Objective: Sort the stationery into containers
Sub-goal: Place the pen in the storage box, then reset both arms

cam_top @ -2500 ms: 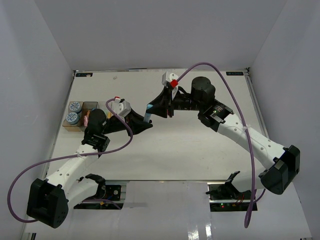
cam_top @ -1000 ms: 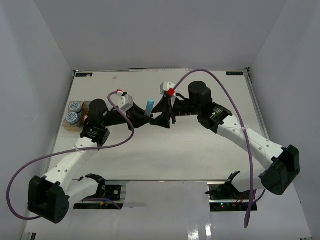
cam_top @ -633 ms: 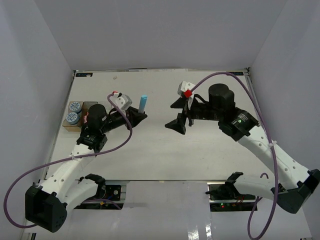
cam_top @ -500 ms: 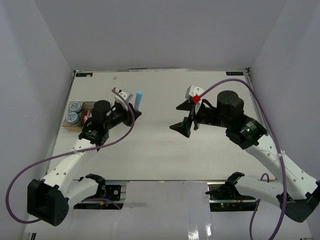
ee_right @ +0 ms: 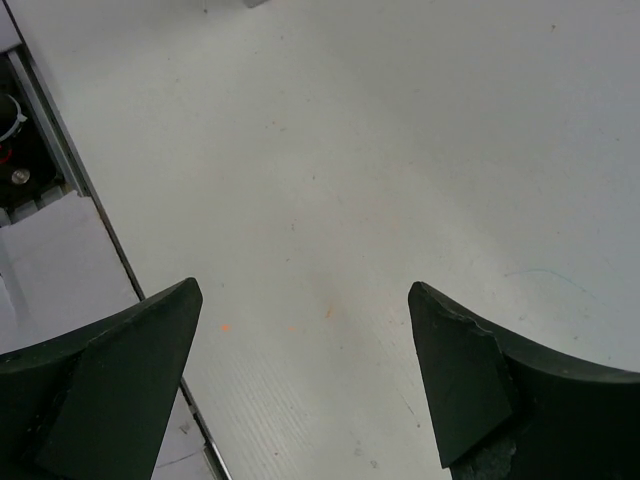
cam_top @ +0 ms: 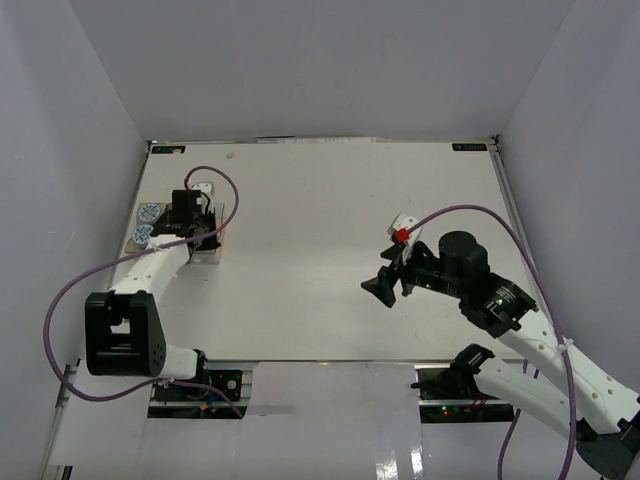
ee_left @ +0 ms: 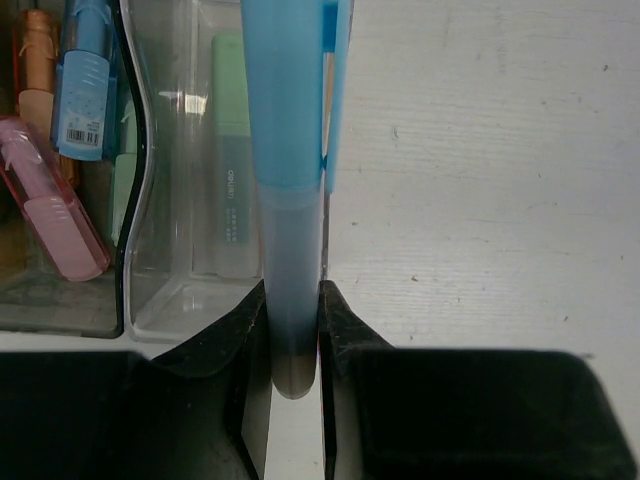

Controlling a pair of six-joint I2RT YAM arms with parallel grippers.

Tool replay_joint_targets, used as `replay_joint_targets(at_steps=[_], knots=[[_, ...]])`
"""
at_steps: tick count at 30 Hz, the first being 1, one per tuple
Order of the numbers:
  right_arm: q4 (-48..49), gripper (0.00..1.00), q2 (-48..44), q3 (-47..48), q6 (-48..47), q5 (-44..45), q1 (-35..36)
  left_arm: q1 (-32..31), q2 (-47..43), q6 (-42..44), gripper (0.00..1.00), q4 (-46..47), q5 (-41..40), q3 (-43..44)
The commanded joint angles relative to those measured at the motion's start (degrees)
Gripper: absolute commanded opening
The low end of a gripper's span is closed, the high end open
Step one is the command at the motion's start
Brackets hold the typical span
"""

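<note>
My left gripper [ee_left: 293, 320] is shut on a blue pen [ee_left: 290, 150], which hangs over the right wall of a clear container [ee_left: 170, 300]. A green piece [ee_left: 232, 200] lies inside that container. The container to its left [ee_left: 60, 305] holds a pink piece [ee_left: 55, 225] and a blue piece [ee_left: 85, 90]. In the top view the left gripper [cam_top: 207, 228] is over the row of containers at the table's left, and two blue-and-white rolls [cam_top: 148, 222] sit in the tan container [cam_top: 133, 250]. My right gripper [cam_top: 385, 287] is open and empty over bare table [ee_right: 330, 150].
The table's near edge and a metal rail [ee_right: 55, 170] show at the left of the right wrist view. The purple cable [cam_top: 225, 195] of the left arm loops above the containers. The enclosure's left wall [cam_top: 90, 200] stands close beside the containers.
The left arm swung the blue pen leftward from mid-table to over the containers. The right arm let go of the pen, opened and drew back toward the near right.
</note>
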Motion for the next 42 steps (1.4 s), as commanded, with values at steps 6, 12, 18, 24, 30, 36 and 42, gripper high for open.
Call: replay_joint_targets(at_steps=[6, 12, 18, 24, 30, 36, 42], knots=[[1.67, 0.9, -8.78, -3.18, 0.56, 1.95, 0.08, 2.06, 6.86, 2.12, 0.22, -1.19, -3.46, 5.72], [0.44, 0.9, -10.81, -3.71, 0.38, 4.06, -0.01, 2.33, 6.69, 1.86, 0.62, -1.36, -2.68, 7.22], [0.26, 0.9, -12.91, -2.92, 1.44, 10.1, 0.08, 2.33, 0.12, -0.51, 0.86, -2.85, 0.65, 8.36], [-2.11, 0.9, -17.75, -1.25, 2.31, 24.24, 0.08, 2.24, -14.91, -5.17, 0.98, -6.89, 8.13, 10.73], [-3.87, 0.9, -24.25, -0.19, 2.5, 34.81, -0.01, 2.24, -34.78, -7.19, 0.98, -14.44, 3.49, 12.31], [-4.75, 0.9, -29.61, -0.46, 0.83, 43.6, 0.08, 0.13, -42.17, -11.85, 0.98, -26.39, -1.35, 15.66], [-4.75, 0.9, -33.22, -0.9, -0.14, 46.85, 0.08, -5.66, -52.79, -17.02, 0.98, -30.09, -7.94, 12.41]])
